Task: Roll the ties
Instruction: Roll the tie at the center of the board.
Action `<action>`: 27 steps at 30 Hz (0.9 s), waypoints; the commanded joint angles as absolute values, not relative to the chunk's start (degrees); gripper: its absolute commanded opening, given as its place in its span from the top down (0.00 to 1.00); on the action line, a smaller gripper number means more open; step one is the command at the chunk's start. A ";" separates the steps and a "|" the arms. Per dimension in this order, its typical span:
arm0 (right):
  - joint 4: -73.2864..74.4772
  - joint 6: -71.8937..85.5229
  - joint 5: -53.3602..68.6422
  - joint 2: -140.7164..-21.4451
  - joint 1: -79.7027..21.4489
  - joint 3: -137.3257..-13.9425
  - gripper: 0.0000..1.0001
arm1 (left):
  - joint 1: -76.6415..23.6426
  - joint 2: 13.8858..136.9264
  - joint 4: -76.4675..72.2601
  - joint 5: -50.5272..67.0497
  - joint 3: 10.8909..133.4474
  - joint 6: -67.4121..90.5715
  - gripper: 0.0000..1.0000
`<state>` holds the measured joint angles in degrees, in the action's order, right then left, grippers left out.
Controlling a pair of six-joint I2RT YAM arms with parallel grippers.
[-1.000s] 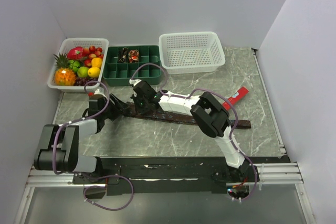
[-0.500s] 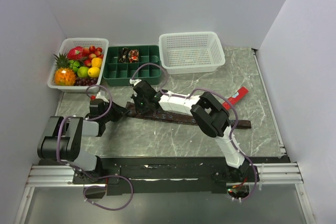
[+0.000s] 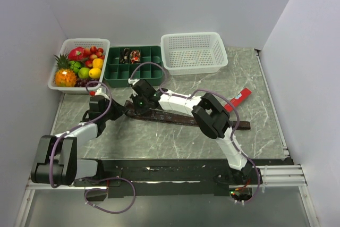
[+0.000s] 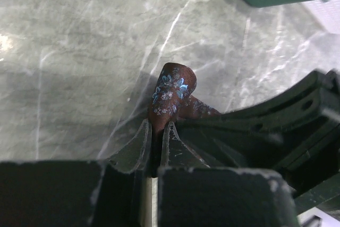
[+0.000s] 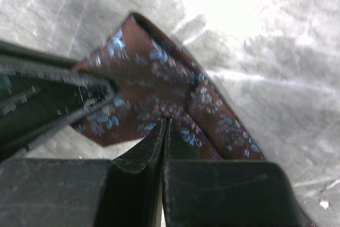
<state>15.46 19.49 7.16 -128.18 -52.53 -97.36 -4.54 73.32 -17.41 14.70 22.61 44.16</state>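
"Your left hand (image 4: 158, 134) is closed down to a sliver, with a fold of the tie (image 4: 172, 86) pinched between its fingers. The loop stands up off the tabletop (image 4: 69, 51)."

"And my right hand?"

"Your right hand (image 5: 164, 131) is fully shut. Its tips press onto the same tie just beside the left hand, where the wide pointed end folds over. You can't tell whether any cloth is caught in it."

"Where does the rest run?"

"Flat across the tabletop to your right, in front of the green tray (image 3: 119, 82), with the narrow end near the red bar (image 3: 239, 98). It's brown cloth with pale blue flowers. Any print on the bar is too small to read."
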 commanded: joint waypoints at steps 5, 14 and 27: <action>16.44 18.81 7.47 -130.96 -52.21 -103.71 1.00 | -9.14 70.05 -5.02 3.96 30.14 39.55 0.99; 14.33 20.82 9.05 -133.42 -52.12 -104.59 1.00 | -11.34 69.52 -3.16 2.72 32.25 38.94 0.99; 5.01 23.82 15.72 -133.24 -51.50 -98.18 1.00 | -17.66 73.21 -4.22 0.44 33.66 38.76 0.99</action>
